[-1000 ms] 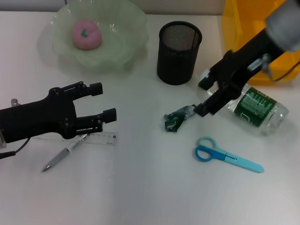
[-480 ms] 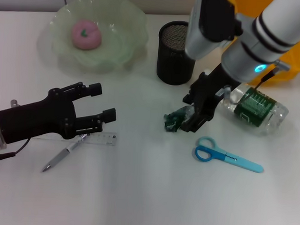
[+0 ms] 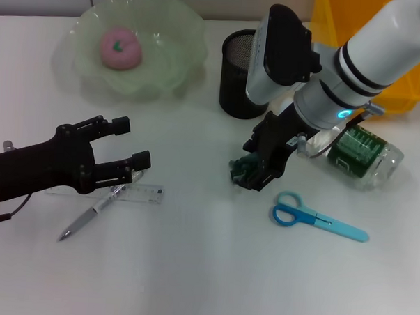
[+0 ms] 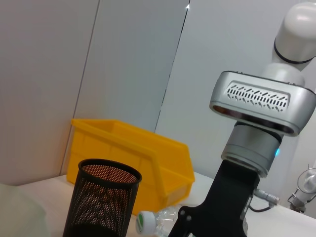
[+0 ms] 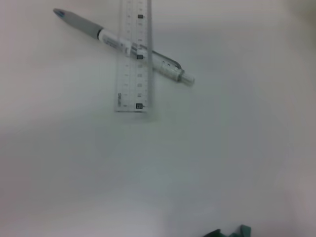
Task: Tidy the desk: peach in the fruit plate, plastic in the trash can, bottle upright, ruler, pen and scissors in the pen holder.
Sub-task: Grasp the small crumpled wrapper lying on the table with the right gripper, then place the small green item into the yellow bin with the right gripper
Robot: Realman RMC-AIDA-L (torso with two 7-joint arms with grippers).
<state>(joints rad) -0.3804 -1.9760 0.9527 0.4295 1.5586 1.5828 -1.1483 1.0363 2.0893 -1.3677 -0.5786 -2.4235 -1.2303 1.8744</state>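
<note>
A crumpled green plastic (image 3: 239,171) lies at mid-table; its edge shows in the right wrist view (image 5: 229,232). My right gripper (image 3: 256,164) is open and low over it, fingers on either side. The clear bottle (image 3: 356,153) lies on its side to the right. Blue scissors (image 3: 319,219) lie in front of it. The pink peach (image 3: 120,47) sits in the green fruit plate (image 3: 172,65). The black mesh pen holder (image 3: 238,75) stands behind my right arm. The clear ruler (image 3: 142,193) and pen (image 3: 85,220) lie by my open, empty left gripper (image 3: 125,148); the right wrist view shows the ruler (image 5: 134,59) lying across the pen (image 5: 163,61).
A yellow bin (image 3: 331,27) stands at the back right, partly hidden by my right arm. The left wrist view shows the pen holder (image 4: 101,202), the yellow bin (image 4: 148,158), the bottle's cap (image 4: 145,221) and my right arm (image 4: 256,128).
My right arm has swung left and down from beside the bottle, bringing its gripper onto the green plastic. My left gripper has drawn back slightly to the left.
</note>
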